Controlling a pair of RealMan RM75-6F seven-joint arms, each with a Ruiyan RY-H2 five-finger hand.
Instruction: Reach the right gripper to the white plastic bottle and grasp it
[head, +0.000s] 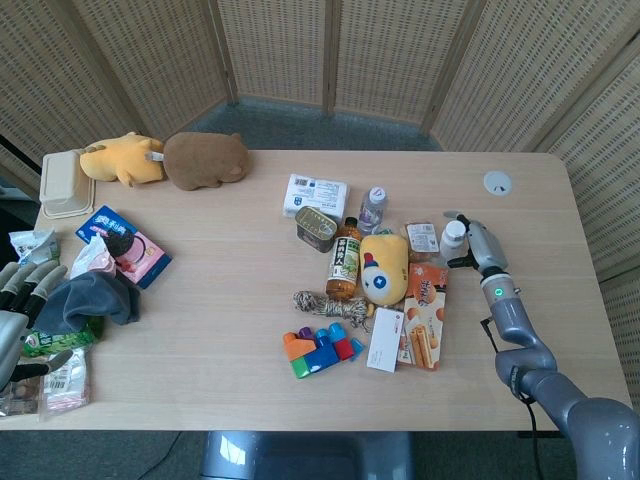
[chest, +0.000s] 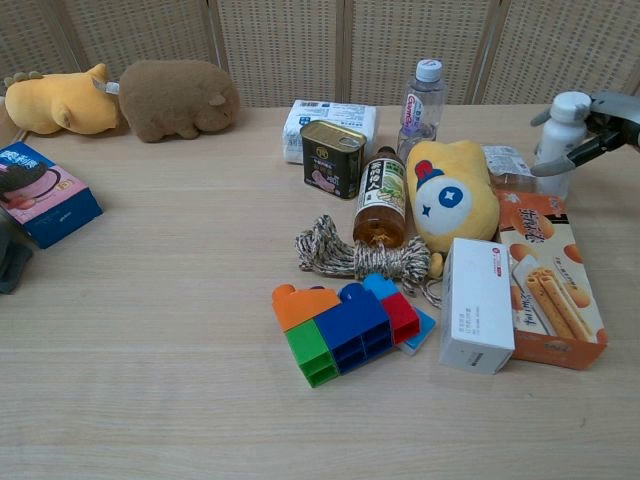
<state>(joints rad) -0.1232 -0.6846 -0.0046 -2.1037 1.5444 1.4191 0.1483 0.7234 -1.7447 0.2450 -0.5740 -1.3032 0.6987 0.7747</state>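
The white plastic bottle (head: 452, 236) (chest: 558, 138) stands upright at the right of the table, just right of a small snack packet (head: 422, 237). My right hand (head: 474, 246) (chest: 592, 133) is against its right side. One finger crosses the front of the bottle's body and another shows behind its neck, so the hand grips it. My left hand (head: 14, 322) hovers at the table's far left edge with fingers apart and nothing in it.
Close left of the bottle lie a yellow plush toy (chest: 448, 195), an orange biscuit box (chest: 548, 282), a clear water bottle (chest: 421, 97), a tea bottle (chest: 382, 197) and a tin (chest: 332, 157). Building blocks (chest: 345, 325) and rope (chest: 355, 255) sit nearer the front.
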